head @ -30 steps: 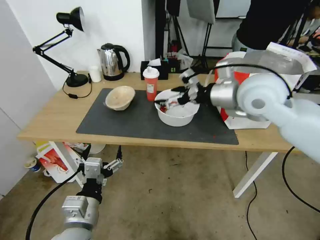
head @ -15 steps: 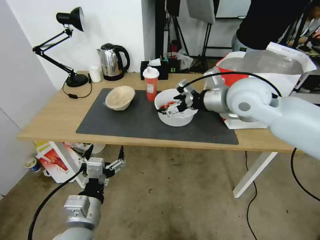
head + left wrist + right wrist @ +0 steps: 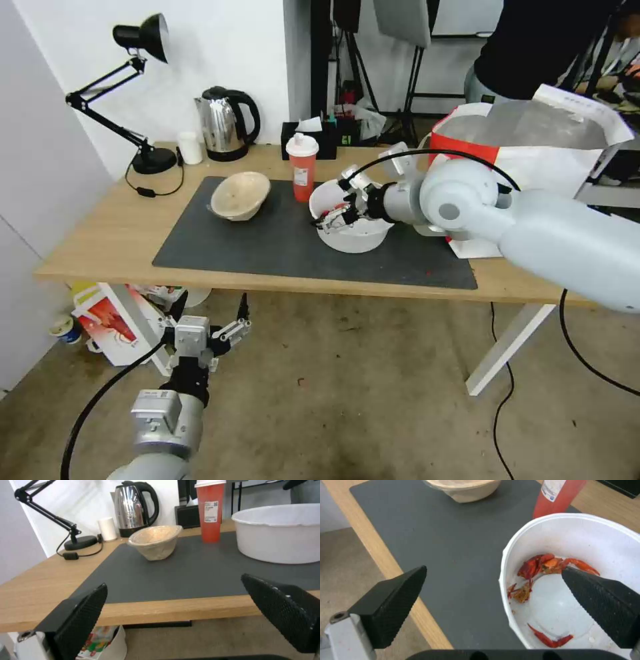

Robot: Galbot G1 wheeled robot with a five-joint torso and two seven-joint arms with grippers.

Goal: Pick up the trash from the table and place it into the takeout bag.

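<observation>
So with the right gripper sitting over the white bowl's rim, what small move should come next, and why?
Probably lower a little and close. The right gripper is open, one finger inside the white bowl and the other finger outside it, so the rim runs between them, not yet pinched. The left gripper hangs open in front of the table.

White wall (image 3: pixel 220 47) faces me, a black desk lamp (image 3: pixel 137 40) against it (arm raised), bare concrete floor (image 3: pixel 373 413) below, dark stands (image 3: pixel 407 87) behind.
</observation>
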